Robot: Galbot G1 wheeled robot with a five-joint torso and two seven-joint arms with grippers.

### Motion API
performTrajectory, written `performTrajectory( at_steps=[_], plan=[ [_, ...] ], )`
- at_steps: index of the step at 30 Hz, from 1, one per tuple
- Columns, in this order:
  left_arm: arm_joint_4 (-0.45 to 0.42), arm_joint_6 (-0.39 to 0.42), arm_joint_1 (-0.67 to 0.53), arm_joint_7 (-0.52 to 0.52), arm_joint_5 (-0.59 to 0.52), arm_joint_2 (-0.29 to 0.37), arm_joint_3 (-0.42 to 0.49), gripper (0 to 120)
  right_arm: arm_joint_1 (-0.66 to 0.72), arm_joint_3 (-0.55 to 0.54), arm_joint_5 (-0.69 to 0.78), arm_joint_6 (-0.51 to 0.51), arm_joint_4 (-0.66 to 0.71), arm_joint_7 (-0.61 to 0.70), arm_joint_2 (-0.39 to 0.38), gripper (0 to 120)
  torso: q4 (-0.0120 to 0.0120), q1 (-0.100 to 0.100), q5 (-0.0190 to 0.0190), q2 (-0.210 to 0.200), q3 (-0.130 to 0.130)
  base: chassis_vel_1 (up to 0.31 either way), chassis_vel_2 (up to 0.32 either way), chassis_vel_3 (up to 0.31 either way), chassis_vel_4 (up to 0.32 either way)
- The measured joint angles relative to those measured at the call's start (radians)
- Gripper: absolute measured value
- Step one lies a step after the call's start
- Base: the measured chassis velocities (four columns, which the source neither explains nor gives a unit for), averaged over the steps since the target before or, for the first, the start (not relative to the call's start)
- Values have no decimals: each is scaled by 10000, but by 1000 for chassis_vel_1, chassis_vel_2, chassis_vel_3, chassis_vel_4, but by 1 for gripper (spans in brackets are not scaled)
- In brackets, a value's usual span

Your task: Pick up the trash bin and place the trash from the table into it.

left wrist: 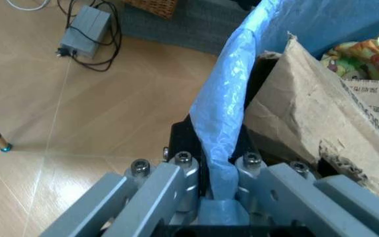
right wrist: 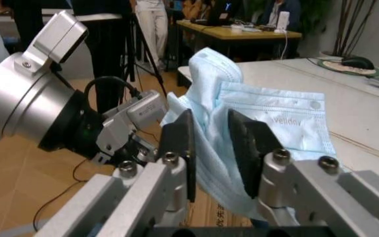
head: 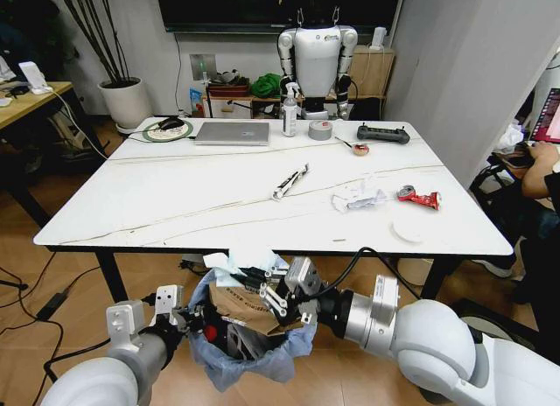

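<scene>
The trash bin (head: 249,349), dark with a crinkly light-blue bag, hangs below the table's front edge. My left gripper (head: 188,318) is shut on its rim, with the bag (left wrist: 226,113) pinched between the fingers (left wrist: 176,170). Brown cardboard (left wrist: 308,128) stands inside it. Just above the bin's mouth, my right gripper (head: 262,292) is opening on a light-blue mask-like piece of trash (right wrist: 275,113). On the table (head: 175,205) lie a slim wrapper (head: 290,181), crumpled tissues (head: 357,198), a crushed red-labelled bottle (head: 418,196) and a flat white packet (head: 408,228).
At the table's far side sit a grey laptop (head: 232,132), a spray bottle (head: 290,110), a tape roll (head: 320,129) and a black controller (head: 381,134). A humanoid robot (head: 317,56) stands behind. A person (head: 542,178) sits at the right edge, and a wooden desk (head: 26,104) stands on the left.
</scene>
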Motion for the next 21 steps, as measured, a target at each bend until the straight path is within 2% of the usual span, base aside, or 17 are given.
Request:
performTrajectory(
  at_steps=[2,5,6,8,11,12,14,17,21],
  plan=[
    [0,0,-1,0,1,-1,-4,2,-1,30,-125,122,-90,-208,-10,30,2,0,0,0,0,0,0,0,0],
    [0,0,-5,-1,1,1,-13,2,-38,44,-130,142,-117,-276,-48,38,2,0,0,0,0,0,0,0,0],
    [0,0,-6,-1,1,3,-26,2,-129,53,-110,140,-119,-304,-90,47,2,0,0,0,0,0,0,0,0],
    [0,0,-7,-1,1,3,-30,2,-152,53,-109,136,-120,-310,-94,50,1,0,0,0,0,0,0,0,0],
    [0,0,-17,-1,2,3,-40,2,-192,24,-88,132,-145,-318,-82,63,2,0,0,0,0,0,0,0,0],
    [0,0,-17,-1,2,3,-40,2,-192,24,-87,132,-146,-318,-81,63,2,0,0,0,0,0,0,0,0],
    [0,0,-32,-1,0,8,-40,2,-177,109,-76,170,-223,-317,-67,75,2,0,0,0,0,0,0,0,0],
    [0,0,-32,-1,-2,6,-37,2,-150,266,-13,174,-267,-263,-41,81,1,0,0,0,0,0,0,0,0],
    [0,1,7,0,-2,-2,-31,2,139,790,571,-107,-411,793,282,98,1,0,1,0,0,0,0,0,0]
  ],
)
